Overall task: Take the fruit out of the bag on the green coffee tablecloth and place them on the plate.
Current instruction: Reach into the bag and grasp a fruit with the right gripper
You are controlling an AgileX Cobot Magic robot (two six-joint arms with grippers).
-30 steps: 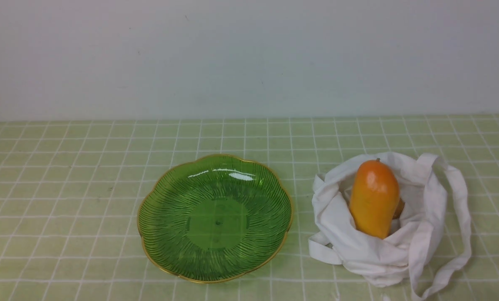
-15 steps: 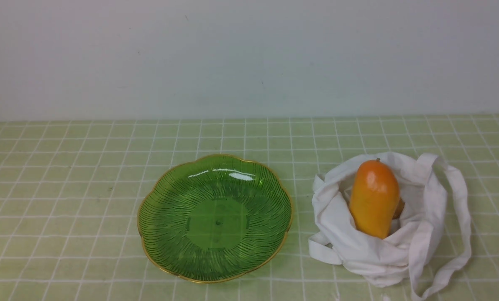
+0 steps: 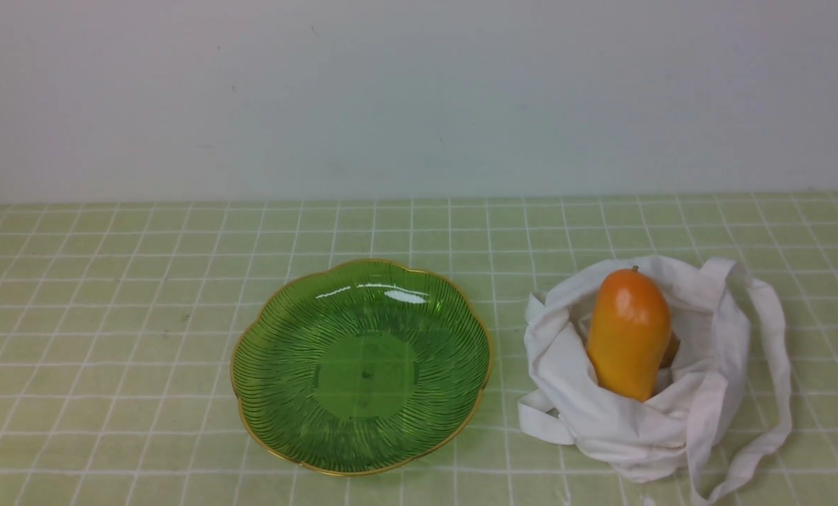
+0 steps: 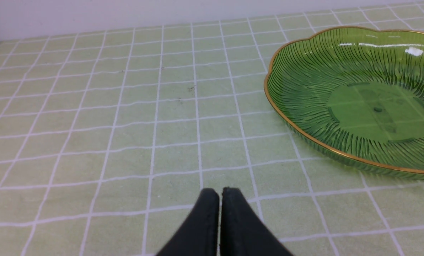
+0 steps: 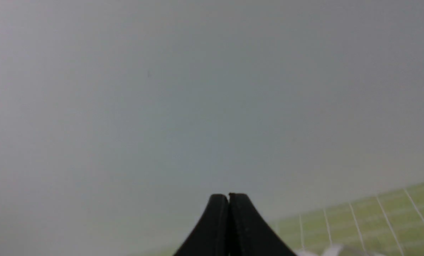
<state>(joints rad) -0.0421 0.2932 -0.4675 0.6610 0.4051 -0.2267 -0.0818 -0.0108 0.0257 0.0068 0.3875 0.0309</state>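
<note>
An orange-yellow mango [image 3: 628, 335] stands tilted in the open white cloth bag [image 3: 601, 422] on the right of the green checked tablecloth [image 3: 109, 316]. A sliver of brown kiwi-like fruit [image 3: 669, 350] shows behind the mango. The green plate [image 3: 278, 393] with a gold rim lies left of the bag and holds nothing; it also shows in the left wrist view [image 4: 304, 81]. Neither arm shows in the front view. My left gripper [image 4: 220, 193] is shut and empty over bare cloth beside the plate. My right gripper [image 5: 229, 197] is shut and empty, facing the wall.
A plain pale wall [image 3: 419, 98] rises behind the table's far edge. The bag's long strap [image 3: 770, 422] loops out on the cloth to the right of the bag. Bare cloth lies left of the plate.
</note>
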